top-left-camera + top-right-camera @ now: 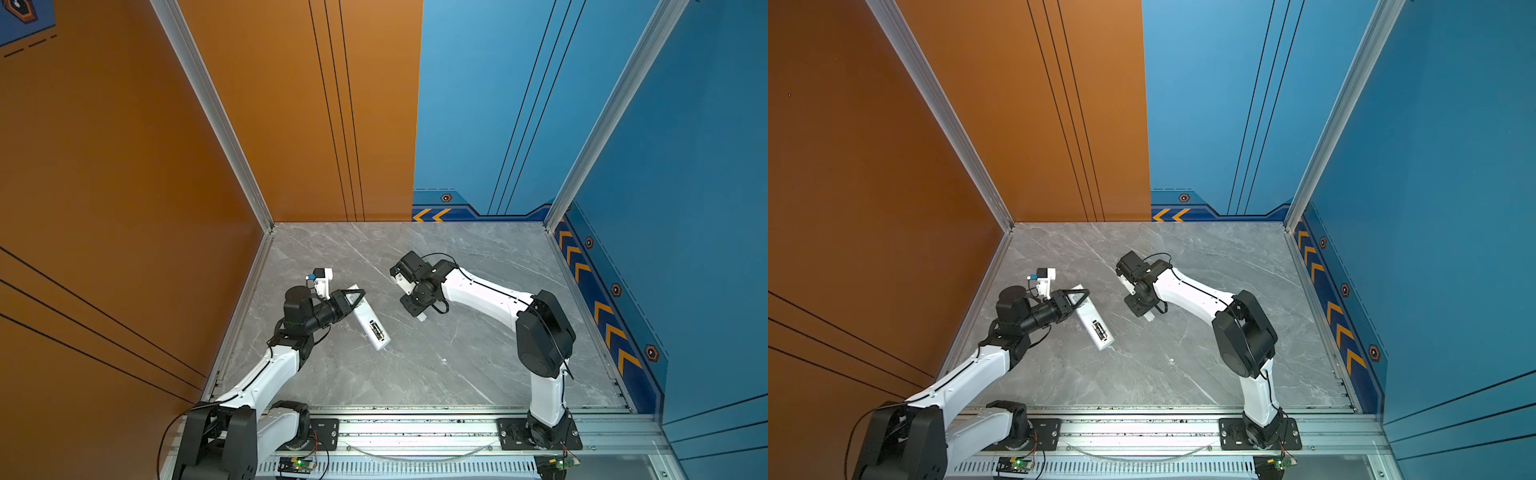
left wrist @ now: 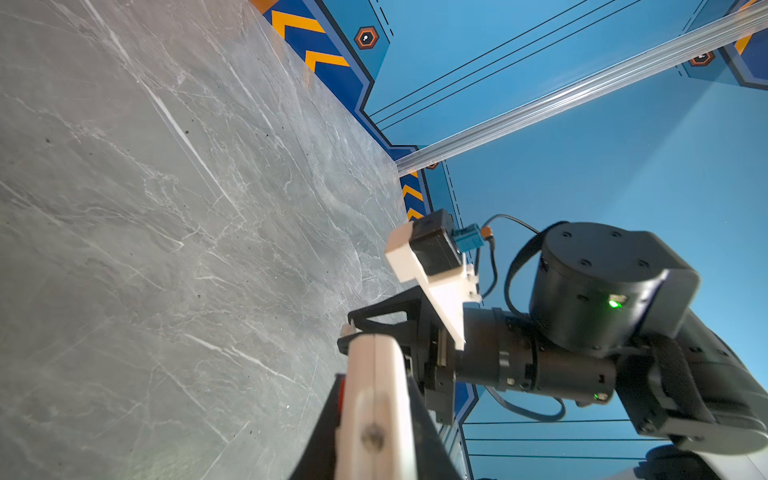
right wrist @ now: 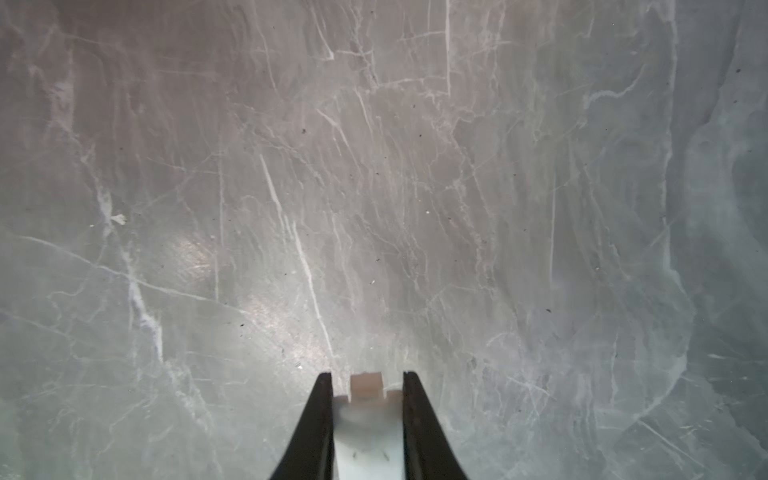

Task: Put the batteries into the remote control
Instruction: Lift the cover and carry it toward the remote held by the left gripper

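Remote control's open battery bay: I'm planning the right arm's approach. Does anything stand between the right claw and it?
Nothing visible. Only bare grey marble tabletop lies between the right claw, shut on a small white plastic piece, and the open bay of the long white remote control. The left claw grips the remote's far end, clear of it.

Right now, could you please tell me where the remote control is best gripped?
Take the remote control across its slim body at the end opposite the open battery bay, coming from the left as the left gripper does; that probably keeps the bay clear.
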Motion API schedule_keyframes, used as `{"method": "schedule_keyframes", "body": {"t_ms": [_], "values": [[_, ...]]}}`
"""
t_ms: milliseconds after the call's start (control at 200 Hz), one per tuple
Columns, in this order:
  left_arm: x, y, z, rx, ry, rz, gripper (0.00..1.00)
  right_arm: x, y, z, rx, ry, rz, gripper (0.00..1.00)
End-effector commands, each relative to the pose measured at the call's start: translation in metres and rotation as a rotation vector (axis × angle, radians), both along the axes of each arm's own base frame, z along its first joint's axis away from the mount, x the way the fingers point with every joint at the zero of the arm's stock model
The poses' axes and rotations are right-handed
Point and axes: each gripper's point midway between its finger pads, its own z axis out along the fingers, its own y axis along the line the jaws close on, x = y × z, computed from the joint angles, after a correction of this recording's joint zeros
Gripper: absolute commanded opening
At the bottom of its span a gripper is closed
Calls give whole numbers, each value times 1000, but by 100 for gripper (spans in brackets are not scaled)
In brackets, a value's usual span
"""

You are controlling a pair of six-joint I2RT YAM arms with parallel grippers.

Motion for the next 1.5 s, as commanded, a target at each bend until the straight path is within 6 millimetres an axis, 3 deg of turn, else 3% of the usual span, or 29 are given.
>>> {"method": "schedule_keyframes", "body": {"t_ms": [0, 681, 1272, 1497], "values": [[7, 4, 8, -15, -40, 26, 0, -2, -2, 23, 54, -31, -59, 13], [17, 8, 5, -10, -43, 66, 0, -32, 28, 94, 323, -151, -127, 11], [14, 9, 2, -10, -40, 64, 0, -62, 70, 119, 483, -183, -66, 11], [15, 9, 3, -17, -42, 63, 0, -63, 76, 119, 487, -186, -63, 11]]}}
